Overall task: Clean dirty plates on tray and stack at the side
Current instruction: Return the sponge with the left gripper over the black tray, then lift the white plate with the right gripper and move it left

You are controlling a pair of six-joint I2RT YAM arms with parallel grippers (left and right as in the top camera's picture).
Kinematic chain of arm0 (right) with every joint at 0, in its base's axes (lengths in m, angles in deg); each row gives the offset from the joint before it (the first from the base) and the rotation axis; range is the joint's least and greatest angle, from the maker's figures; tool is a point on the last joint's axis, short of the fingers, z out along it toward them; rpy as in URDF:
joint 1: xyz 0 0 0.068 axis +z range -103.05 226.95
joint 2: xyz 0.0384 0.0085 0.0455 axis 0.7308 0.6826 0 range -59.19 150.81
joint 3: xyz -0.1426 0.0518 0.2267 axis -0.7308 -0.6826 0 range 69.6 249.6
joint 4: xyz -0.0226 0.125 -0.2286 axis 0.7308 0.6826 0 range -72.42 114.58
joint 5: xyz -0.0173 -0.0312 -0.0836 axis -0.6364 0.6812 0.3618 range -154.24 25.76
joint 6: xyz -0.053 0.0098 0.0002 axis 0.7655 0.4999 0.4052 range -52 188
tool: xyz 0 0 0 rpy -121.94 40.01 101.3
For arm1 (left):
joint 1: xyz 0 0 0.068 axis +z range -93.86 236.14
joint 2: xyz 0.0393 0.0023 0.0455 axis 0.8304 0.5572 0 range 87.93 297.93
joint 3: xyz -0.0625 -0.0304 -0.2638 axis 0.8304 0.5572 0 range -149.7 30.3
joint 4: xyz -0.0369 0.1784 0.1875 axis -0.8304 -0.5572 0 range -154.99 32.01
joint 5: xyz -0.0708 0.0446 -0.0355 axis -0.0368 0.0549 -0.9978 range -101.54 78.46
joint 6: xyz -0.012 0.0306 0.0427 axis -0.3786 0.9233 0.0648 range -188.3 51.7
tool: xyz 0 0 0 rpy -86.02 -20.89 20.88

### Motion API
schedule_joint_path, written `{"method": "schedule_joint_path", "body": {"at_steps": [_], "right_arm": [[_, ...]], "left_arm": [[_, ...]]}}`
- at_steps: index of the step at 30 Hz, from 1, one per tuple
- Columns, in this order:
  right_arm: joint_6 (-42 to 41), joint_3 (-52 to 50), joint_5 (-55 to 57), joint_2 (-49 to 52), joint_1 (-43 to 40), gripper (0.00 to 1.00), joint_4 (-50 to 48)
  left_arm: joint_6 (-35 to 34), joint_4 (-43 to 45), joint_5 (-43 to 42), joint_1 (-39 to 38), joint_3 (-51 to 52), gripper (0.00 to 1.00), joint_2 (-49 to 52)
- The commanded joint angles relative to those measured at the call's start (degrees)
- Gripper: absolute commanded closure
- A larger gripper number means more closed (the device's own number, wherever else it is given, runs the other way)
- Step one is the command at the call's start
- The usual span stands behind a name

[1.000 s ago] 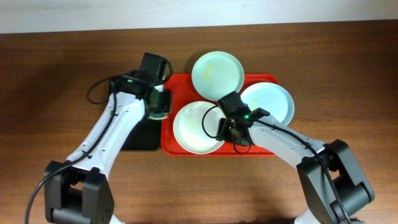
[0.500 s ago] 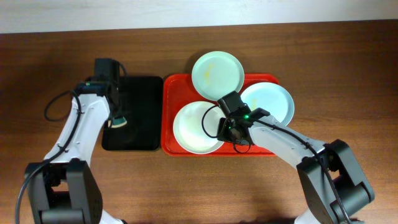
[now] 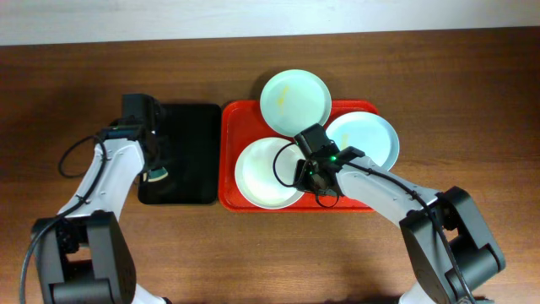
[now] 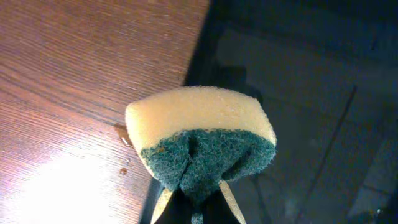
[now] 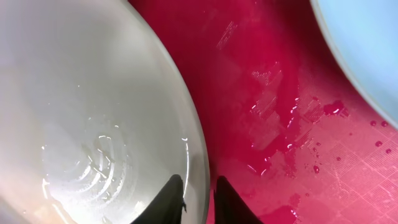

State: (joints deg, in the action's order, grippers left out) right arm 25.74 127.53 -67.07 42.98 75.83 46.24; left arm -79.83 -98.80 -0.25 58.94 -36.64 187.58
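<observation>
Plates: three. The mint green plate (image 3: 294, 101), marked with a faint yellow smear, sits at the far rim of the red tray (image 3: 229, 199), partly projecting over the table (image 3: 439, 76); the light blue plate (image 3: 364, 139) lies in the tray at the right; the white plate (image 3: 263, 173) lies in it at the left. Trays: two; the black tray (image 3: 192, 143) lies just beside the red one, on its left. Sponge (image 3: 158, 176): one.

The overhead view shows all three plates. The right wrist view shows only the white plate's wet inner face, an edge of the light blue plate, and water droplets (image 5: 377, 143) on the tray floor; there the right gripper (image 5: 199, 198) is closing on the white plate's rim, one finger on each side. The left wrist view shows the left gripper (image 4: 196, 205) pinching the sponge by its green scouring face, yellow foam outward, over the black tray's left edge; contact with that tray cannot be told.
</observation>
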Motion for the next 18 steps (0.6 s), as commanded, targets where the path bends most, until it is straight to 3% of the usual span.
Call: {"method": "schedule_joint_path", "body": {"at_steps": [1, 3, 5, 18], "right_arm": [[-0.2, -0.7, 0.1, 0.6, 0.3, 0.82, 0.0], [-0.2, -0.7, 0.1, 0.7, 0.3, 0.86, 0.0], [-0.2, -0.7, 0.1, 0.7, 0.3, 0.96, 0.0], [-0.2, -0.2, -7.3, -4.5, 0.2, 0.96, 0.1]], "left_arm": [[0.9, 1.0, -1.9, 0.9, 0.5, 1.00, -0.3], [0.9, 1.7, -1.9, 0.9, 0.5, 1.00, -0.3], [1.0, 1.8, -2.2, 0.9, 0.5, 1.00, -0.3], [1.0, 4.3, -2.5, 0.9, 3.4, 1.00, -0.3]]}}
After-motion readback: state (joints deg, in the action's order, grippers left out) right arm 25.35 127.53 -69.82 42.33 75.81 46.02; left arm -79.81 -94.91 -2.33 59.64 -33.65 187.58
